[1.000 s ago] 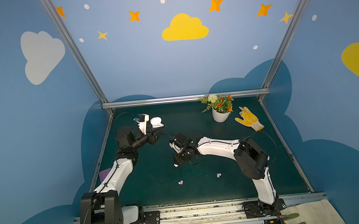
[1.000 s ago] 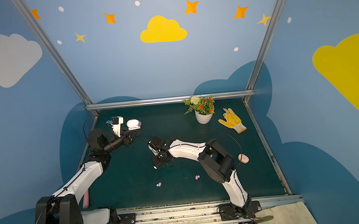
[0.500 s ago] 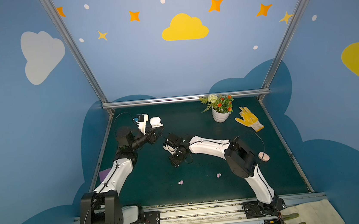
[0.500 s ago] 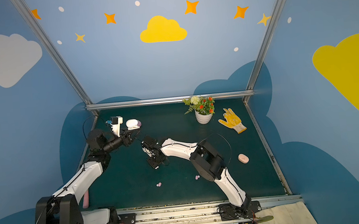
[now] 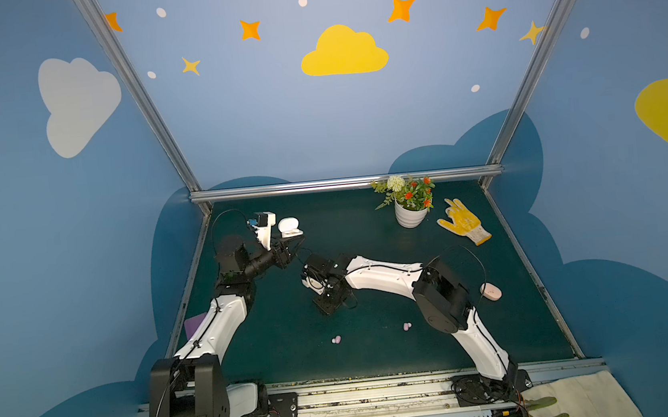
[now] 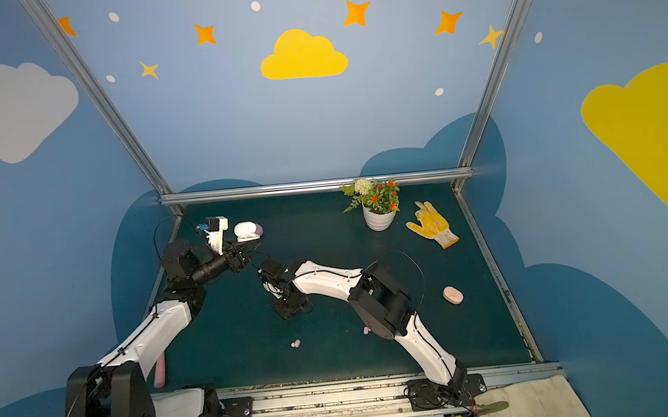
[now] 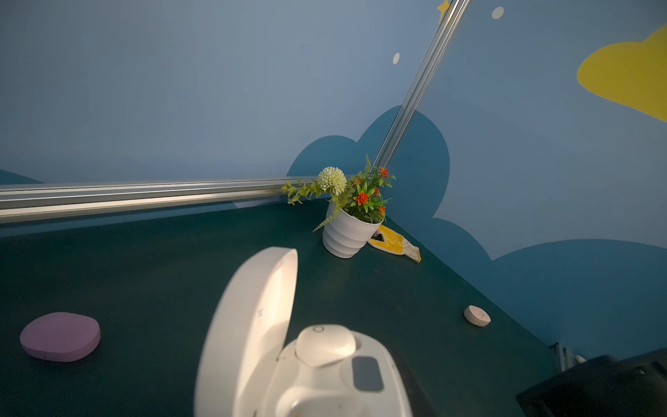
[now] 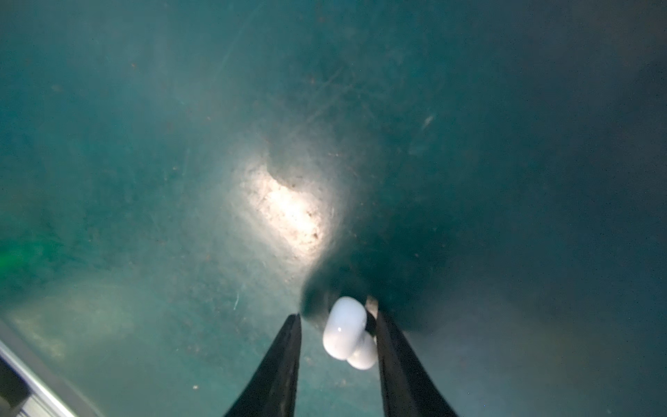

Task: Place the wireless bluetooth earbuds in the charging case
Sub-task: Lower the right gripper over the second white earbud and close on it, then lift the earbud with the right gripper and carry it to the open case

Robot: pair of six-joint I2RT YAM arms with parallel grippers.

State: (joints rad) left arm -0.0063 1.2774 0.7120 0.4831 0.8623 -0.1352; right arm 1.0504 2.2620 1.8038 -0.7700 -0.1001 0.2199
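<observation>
Near the front, lilac earbuds lie loose on the bench. Mid-bench, the right claw stands apart around a white earbud that touches one finger and seems to rest on the bench. Farther back, the left claw clamps the open charging case, one bud seated.

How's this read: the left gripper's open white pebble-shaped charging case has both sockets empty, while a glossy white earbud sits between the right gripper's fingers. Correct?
Not both: the left wrist view shows one glossy white earbud seated in the open white pebble-shaped charging case. The rest holds.
</observation>
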